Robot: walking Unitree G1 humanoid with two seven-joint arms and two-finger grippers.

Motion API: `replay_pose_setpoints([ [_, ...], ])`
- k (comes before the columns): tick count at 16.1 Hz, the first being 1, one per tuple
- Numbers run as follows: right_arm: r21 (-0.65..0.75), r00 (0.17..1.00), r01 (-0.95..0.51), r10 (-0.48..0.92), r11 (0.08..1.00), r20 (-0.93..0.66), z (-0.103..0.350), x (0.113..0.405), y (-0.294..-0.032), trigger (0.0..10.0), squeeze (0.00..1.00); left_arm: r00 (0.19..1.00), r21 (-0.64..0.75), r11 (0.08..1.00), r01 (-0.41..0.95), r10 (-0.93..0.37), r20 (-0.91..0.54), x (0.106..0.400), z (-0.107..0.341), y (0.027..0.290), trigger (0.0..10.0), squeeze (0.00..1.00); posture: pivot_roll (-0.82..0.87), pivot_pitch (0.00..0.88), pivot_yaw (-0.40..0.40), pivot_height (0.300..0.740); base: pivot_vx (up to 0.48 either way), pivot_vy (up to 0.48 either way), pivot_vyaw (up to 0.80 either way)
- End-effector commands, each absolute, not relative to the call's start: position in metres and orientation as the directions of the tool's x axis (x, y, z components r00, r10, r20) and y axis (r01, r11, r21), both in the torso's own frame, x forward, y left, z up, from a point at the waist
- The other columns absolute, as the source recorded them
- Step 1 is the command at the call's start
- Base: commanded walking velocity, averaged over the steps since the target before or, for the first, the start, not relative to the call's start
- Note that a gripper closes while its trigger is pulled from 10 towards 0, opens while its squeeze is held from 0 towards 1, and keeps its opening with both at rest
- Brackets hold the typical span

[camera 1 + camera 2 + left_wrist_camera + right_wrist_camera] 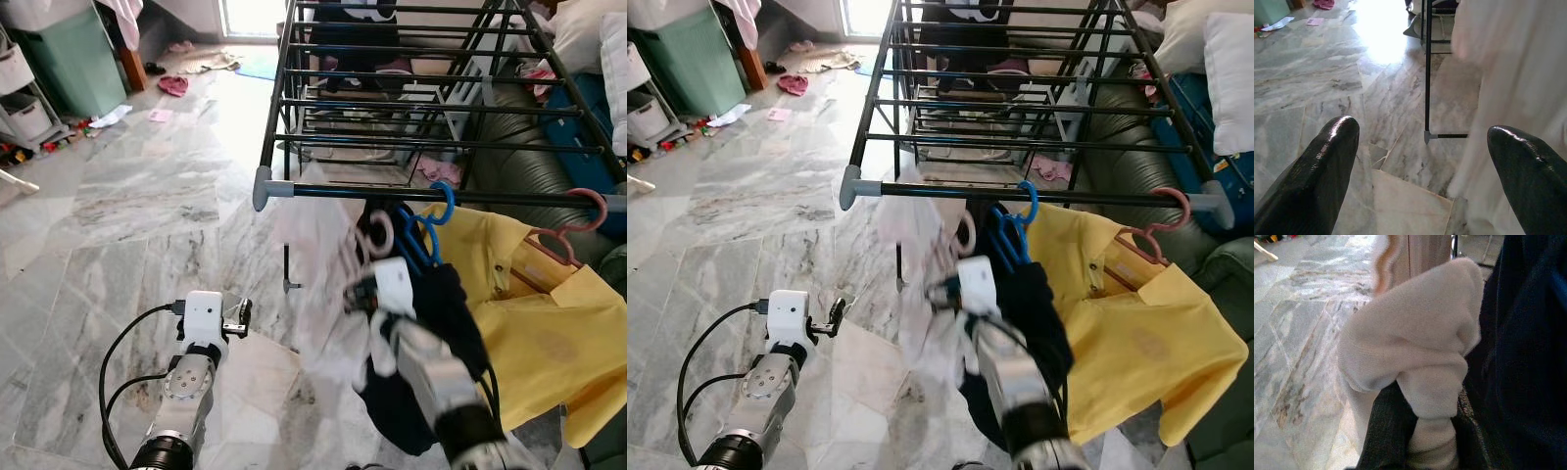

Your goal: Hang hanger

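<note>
A black drying rack's front rail (392,193) carries two hangers. A pale hanger (378,233) not yet on the rail holds a blurred white garment (315,245). Beside it a blue hanger (438,210) holds a navy garment (453,311), and a pink hanger (580,219) holds a yellow shirt (534,318). My right gripper (359,294) is raised just under the rail, shut on a bunch of the white garment (1420,347). My left gripper (236,318) is low at the left over the floor, open, with its black fingers (1327,161) wide apart and nothing between them.
The rack's thin leg (1427,73) stands on the marble floor ahead of the left gripper. A dark sofa (529,127) with pillows lies behind the rack on the right. A green cabinet (69,59), white drawers (22,103) and scattered clothes sit far left.
</note>
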State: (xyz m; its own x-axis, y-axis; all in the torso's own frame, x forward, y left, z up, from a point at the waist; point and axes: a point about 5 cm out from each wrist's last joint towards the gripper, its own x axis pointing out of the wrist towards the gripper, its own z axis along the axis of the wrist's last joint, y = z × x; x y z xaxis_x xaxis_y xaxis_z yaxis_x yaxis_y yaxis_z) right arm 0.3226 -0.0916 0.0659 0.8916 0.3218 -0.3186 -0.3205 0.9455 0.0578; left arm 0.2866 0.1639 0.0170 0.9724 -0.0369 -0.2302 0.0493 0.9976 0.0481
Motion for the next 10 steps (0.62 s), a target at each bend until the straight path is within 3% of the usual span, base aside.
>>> replay_pose_setpoints([
  [1,0.061,0.902,-0.329,0.332,0.942,-0.276,0.081,0.331,-0.085,10.0,0.0,0.971,0.05,0.997,0.063,-0.05,-0.236,0.286,0.017,0.163,10.0,0.0,-0.06,0.132,-0.006,0.74,0.0,0.0,0.0],
  [6,0.046,0.899,-0.331,0.329,0.943,-0.29,0.094,0.343,-0.079,10.0,0.0,0.97,0.046,0.997,0.06,-0.048,-0.238,0.284,0.016,0.162,10.0,0.0,-0.05,0.135,-0.013,0.74,0.0,0.0,0.0],
  [10,0.02,0.915,-0.246,0.238,0.969,-0.326,0.107,0.365,-0.079,10.0,0.0,0.968,0.047,0.997,0.066,-0.053,-0.245,0.284,0.016,0.162,10.0,0.0,-0.05,0.132,-0.009,0.74,0.0,0.0,0.0],
])
